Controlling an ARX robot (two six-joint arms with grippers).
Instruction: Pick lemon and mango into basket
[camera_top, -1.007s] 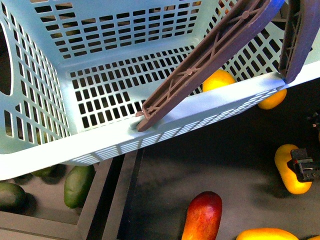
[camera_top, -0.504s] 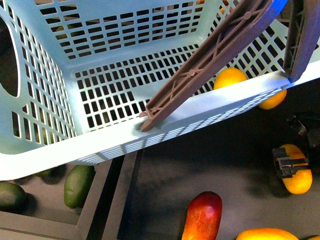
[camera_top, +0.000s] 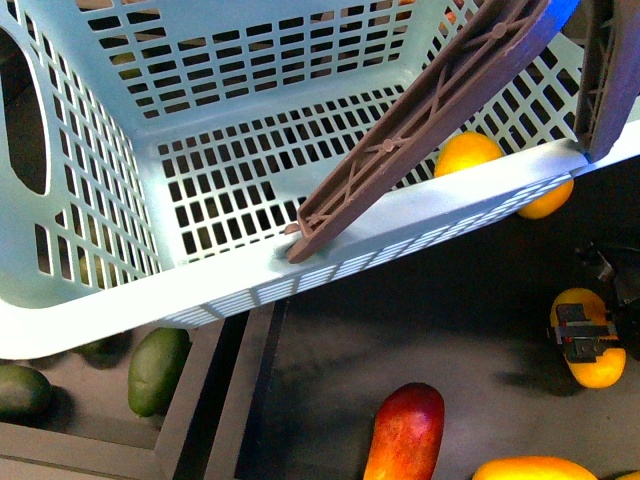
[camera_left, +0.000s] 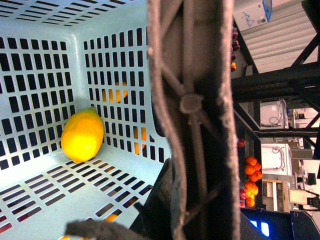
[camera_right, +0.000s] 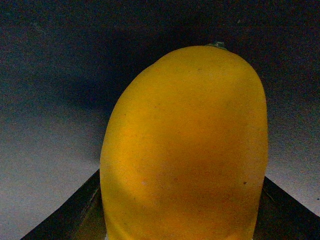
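Lemon is in the basket already, so approx. half done. Mango lies outside on the dark table, right gripper over it. Jaws, both arms: can't tell.

Right tool sits across the mango, so from the front the fruit's middle is covered, and I can't tell whether the jaws are pressing it. On that wrist camera the mango's near end runs off the frame. Beyond the tool, an orange fruit is half tucked under the basket rim, which also hides part of the lemon. Left wrist: the brown handle is a close-up blur, the left tool just dark bulk, grip unreadable. Left of the right tool, the dark red mango is clipped.
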